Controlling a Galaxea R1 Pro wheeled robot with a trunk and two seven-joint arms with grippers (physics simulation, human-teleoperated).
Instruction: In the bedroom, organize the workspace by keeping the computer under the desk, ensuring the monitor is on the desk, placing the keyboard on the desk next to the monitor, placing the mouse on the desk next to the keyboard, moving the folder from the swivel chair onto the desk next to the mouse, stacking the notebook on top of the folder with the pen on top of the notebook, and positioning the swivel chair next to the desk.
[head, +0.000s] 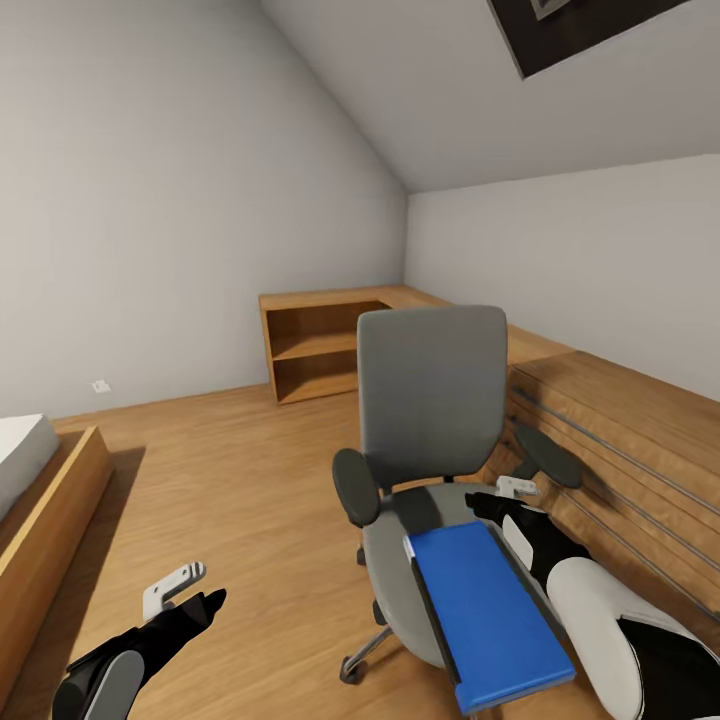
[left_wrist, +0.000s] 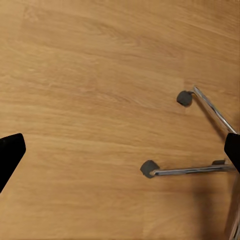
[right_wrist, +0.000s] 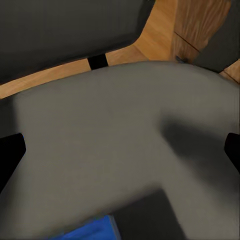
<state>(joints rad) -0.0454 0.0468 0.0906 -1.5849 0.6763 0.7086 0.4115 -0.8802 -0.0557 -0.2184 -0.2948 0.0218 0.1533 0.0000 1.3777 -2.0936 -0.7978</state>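
Head view: swivel chair (head: 432, 400) on plank floor (head: 250, 480) beside low wood cabinets (head: 620, 430); folder (head: 488, 612) flat on seat, not yet moved. Left tool (head: 185, 590) low over floor, open, holding nothing. Right tool (head: 505, 497) above seat beyond folder; state impossible to tell here.

Left wrist view: chair casters (left_wrist: 148, 168), bare floor; fingertips (left_wrist: 10, 155) spread apart.

Right wrist view: grey seat, folder corner (right_wrist: 87, 231); fingertips (right_wrist: 9, 152) wide apart, empty.

Judgement: folder transfer pending; remaining steps unverifiable.

attic bedroom | sloped ceiling (head: 480, 100) | bed (head: 30, 500) | plank floor (head: 230, 480)
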